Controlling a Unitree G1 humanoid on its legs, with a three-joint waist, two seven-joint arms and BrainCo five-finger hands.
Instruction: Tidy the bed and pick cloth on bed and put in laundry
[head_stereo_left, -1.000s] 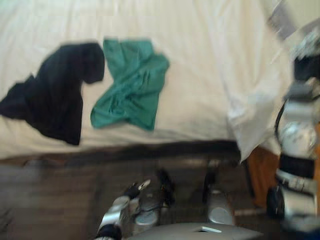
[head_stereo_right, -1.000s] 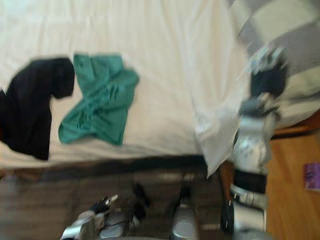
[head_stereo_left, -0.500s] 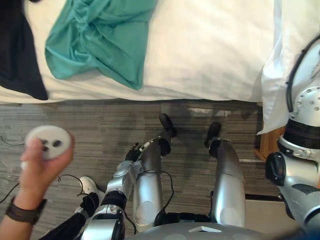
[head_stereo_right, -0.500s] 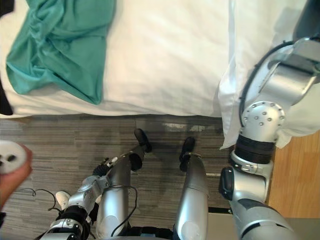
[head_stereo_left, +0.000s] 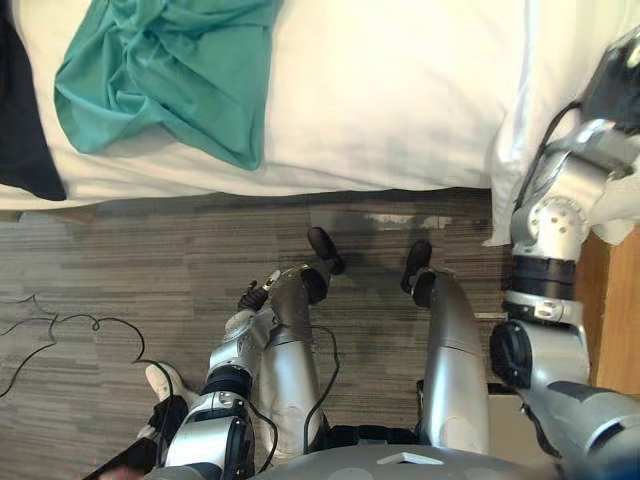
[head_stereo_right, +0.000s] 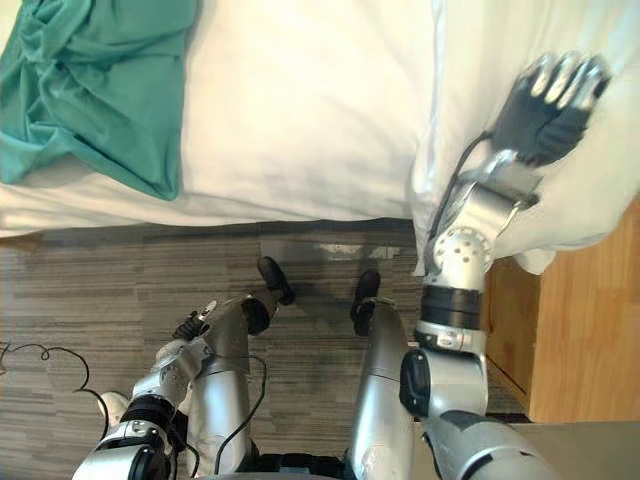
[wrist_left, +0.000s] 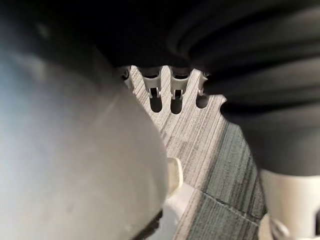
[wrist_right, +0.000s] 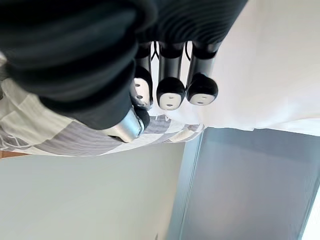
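Note:
A crumpled green cloth lies on the white bed near its front edge, at the left. A black cloth lies beside it at the far left, partly cut off. My right hand is over the white bedding at the bed's right end. Its fingers are loosely bent with nothing between them, and white sheet and a grey striped cover show past them. My left hand hangs low over the grey floor, far from both cloths, fingers relaxed and empty.
Grey plank floor runs along the bed's front edge. A wooden surface stands at the right past the bed's corner. A person's white shoe is on the floor at the lower left.
The camera has tipped down towards the floor and bed edge. A person's hand holding a round white device has left the view. My right hand has come down over the white bedding.

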